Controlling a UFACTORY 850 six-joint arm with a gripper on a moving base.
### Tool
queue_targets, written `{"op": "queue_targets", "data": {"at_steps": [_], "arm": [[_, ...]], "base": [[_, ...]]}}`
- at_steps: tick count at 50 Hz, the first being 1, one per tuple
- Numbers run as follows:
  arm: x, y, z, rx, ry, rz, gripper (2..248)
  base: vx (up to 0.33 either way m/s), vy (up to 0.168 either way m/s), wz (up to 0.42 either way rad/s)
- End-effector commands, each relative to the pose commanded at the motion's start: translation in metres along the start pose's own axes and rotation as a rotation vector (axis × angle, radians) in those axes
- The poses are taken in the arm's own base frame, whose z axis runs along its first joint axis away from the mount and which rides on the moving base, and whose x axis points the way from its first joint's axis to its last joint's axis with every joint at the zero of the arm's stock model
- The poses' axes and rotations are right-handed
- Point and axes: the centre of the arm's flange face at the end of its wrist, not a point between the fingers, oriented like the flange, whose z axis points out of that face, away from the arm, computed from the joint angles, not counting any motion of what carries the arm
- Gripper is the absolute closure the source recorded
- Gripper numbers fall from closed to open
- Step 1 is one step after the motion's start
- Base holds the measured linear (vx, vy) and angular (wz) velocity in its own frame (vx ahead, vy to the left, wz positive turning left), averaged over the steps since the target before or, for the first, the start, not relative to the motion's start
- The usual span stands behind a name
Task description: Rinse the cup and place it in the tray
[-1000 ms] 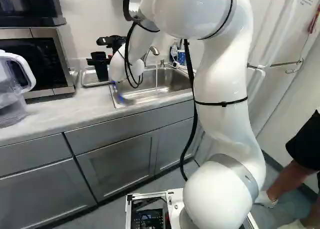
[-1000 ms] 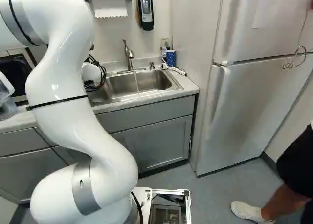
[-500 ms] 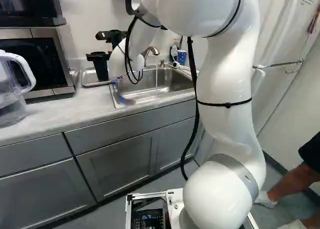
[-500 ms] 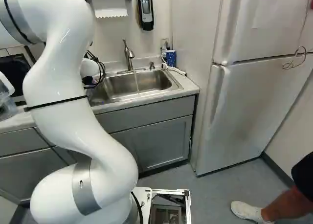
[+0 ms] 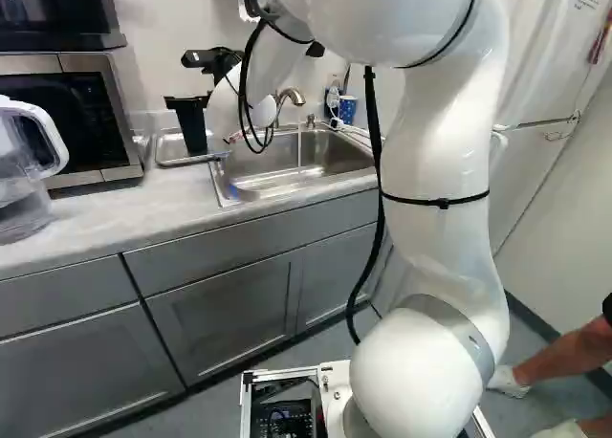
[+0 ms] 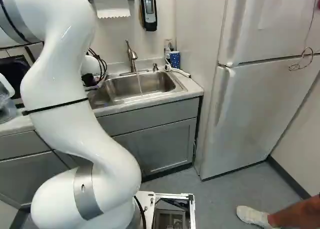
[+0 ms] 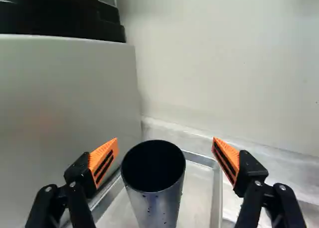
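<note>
Cup (image 7: 155, 210) inside the tray (image 7: 195, 190), upright, mouth up, dark within, drops on its outer wall. At the tray, gripper (image 5: 182, 101) spread wide. Holds nothing: in the wrist view, orange pads (image 7: 105, 161) of the gripper (image 7: 166, 140) on opposite sides of the cup, apart from it. Right beside the tray, sink (image 6: 145, 86) set into the counter (image 5: 105, 204), with faucet (image 6: 132, 59) at its back edge. Runs water (image 6: 139, 84) down from the faucet into the sink, in a thin stream. On the tray's other side, microwave (image 5: 67, 118); farther from the tray, in front of the microwave, clear pitcher (image 5: 24, 185) with a white handle. Well apart from the tray, past the sink, blue patterned container (image 6: 174, 59) and, farther still, refrigerator (image 6: 250, 109). Reaches to the tray from the joint at the foot of the base views, with black cables (image 5: 247, 94) looped beside the white wrist (image 5: 228, 108).
</note>
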Motion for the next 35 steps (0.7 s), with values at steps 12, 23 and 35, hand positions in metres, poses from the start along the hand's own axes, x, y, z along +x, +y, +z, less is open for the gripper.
{"op": "queue_targets", "data": {"at_steps": [12, 23, 35], "arm": [[0.012, 0.001, -0.001, -0.007, 0.000, -0.006, 3], [0.022, 0.002, -0.003, -0.014, 0.001, -0.011, 3], [0.033, 0.005, -0.007, -0.027, -0.007, -0.016, 3]], "base": [[0.000, 0.000, 0.000], [0.000, 0.000, 0.000], [0.000, 0.000, 0.000]]}}
